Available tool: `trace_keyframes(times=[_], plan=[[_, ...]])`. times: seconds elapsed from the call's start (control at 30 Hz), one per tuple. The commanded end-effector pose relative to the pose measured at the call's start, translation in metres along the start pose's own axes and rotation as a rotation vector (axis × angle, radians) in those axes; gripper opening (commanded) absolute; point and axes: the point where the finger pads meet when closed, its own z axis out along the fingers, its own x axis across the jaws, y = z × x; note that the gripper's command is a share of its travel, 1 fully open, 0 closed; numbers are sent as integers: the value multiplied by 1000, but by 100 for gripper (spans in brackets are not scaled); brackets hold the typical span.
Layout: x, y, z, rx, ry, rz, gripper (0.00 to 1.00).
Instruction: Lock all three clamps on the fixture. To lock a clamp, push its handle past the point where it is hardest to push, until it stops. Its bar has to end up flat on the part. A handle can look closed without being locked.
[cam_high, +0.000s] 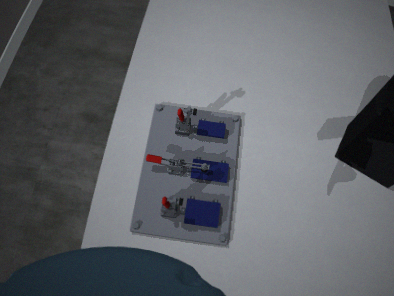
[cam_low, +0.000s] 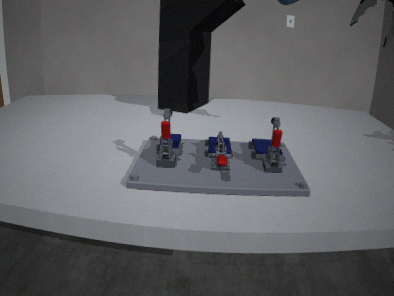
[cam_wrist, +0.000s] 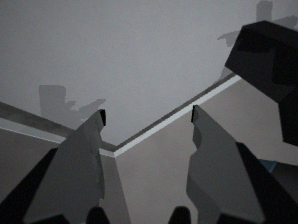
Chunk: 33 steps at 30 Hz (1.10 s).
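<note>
The grey fixture plate (cam_high: 150, 200) (cam_low: 165, 182) carries three clamps beside blue parts. The middle clamp's red handle (cam_high: 154, 159) (cam_low: 222, 160) is folded down low, away from its part, and its bar reaches over the middle blue part (cam_high: 223, 172); whether it is locked I cannot tell. The top clamp's red handle (cam_high: 180, 115), at left in the exterior view (cam_low: 165, 130), stands upright with its bar raised. The bottom clamp's red handle (cam_high: 165, 202), at right in the exterior view (cam_low: 277, 138), also stands upright, bar raised. My gripper (cam_wrist: 148, 108) is open and empty, away from the fixture.
A black block-shaped body (cam_high: 370, 135) (cam_low: 182, 65) stands beyond the parts' side of the plate. A teal rounded arm part (cam_high: 110, 275) covers the bottom left of the top view. The table edge (cam_low: 200, 237) runs along the handle side.
</note>
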Motion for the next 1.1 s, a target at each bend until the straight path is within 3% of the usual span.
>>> trace_keyframes(times=[0.0,0.17,0.57,0.73,1.07], plan=[[0,-3,0,8,-11,-5,58],[0,-3,0,191,-128,-189,58],[0,-3,0,191,-128,-189,58],[-1,-5,0,371,-248,-368,58],[-1,-5,0,371,-248,-368,58]])
